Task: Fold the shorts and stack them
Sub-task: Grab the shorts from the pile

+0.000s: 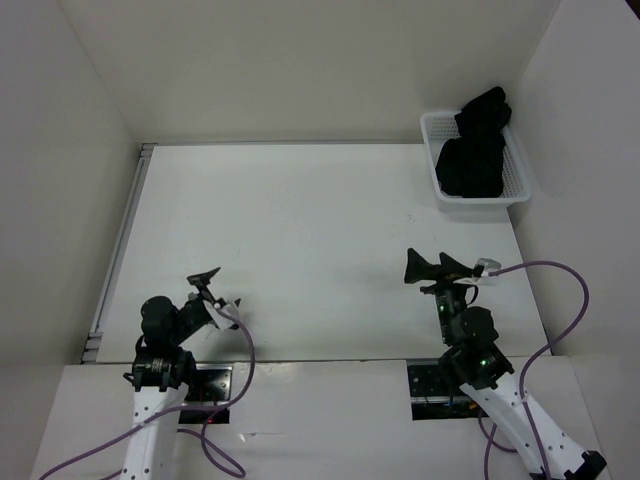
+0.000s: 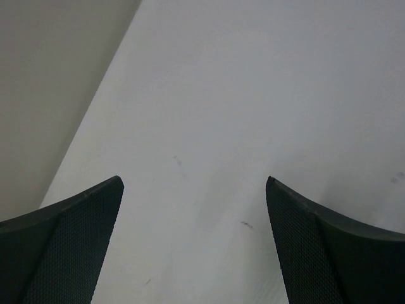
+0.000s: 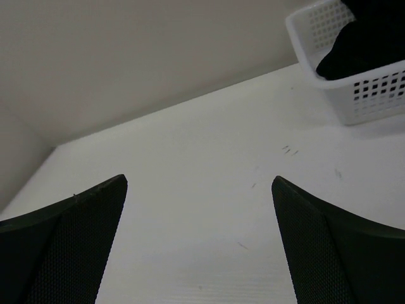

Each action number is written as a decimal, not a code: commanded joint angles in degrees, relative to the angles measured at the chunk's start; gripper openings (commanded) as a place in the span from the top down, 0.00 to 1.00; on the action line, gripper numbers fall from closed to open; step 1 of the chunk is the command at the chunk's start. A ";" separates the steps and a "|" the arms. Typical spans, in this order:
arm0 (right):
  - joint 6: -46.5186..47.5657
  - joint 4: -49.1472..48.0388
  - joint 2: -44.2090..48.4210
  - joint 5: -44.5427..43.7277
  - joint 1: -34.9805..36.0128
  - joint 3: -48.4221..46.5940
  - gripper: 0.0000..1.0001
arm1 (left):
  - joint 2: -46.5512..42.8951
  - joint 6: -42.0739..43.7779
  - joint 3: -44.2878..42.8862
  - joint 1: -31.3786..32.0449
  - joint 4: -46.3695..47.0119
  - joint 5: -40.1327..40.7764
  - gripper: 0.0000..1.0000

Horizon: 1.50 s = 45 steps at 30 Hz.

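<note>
You're at the start: left gripper (image 1: 205,278) and right gripper (image 1: 430,262) both hang spread and empty, so send the right toward one o'clock for the shorts (image 1: 475,150) heaped in the basket (image 1: 478,200).

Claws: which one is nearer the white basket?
The right claw, on the same side as the basket; the left claw sits across the table, farther away.

Shorts (image 3: 370,38) partly behind basket (image 3: 373,95) wall
</note>
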<state>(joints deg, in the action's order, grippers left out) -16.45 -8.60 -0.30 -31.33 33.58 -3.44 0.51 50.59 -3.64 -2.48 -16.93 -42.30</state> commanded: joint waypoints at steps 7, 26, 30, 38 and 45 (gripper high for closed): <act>-44.87 14.04 0.12 19.87 -0.27 -4.91 0.00 | -0.87 -19.47 -10.14 0.02 6.86 24.56 0.00; -20.92 25.15 -51.64 46.29 -3.88 -46.15 0.00 | 57.03 -33.18 -46.71 0.55 -4.61 41.94 0.00; -13.04 26.61 -57.33 44.87 -2.75 -50.14 0.00 | 62.14 -35.73 -52.84 0.55 -4.60 41.95 0.00; 9.82 19.43 -68.64 -8.35 8.27 -62.33 0.00 | 78.31 -39.34 -70.15 0.55 -12.08 37.56 0.00; 21.88 19.15 -86.43 4.89 -12.57 -78.89 0.00 | 93.42 -38.90 -86.31 0.55 -21.46 32.29 0.00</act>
<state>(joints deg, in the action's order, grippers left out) -1.56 14.48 -79.57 -22.72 25.74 -75.24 88.36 11.88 -82.26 -2.09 -32.01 -6.48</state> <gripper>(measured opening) 1.000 0.998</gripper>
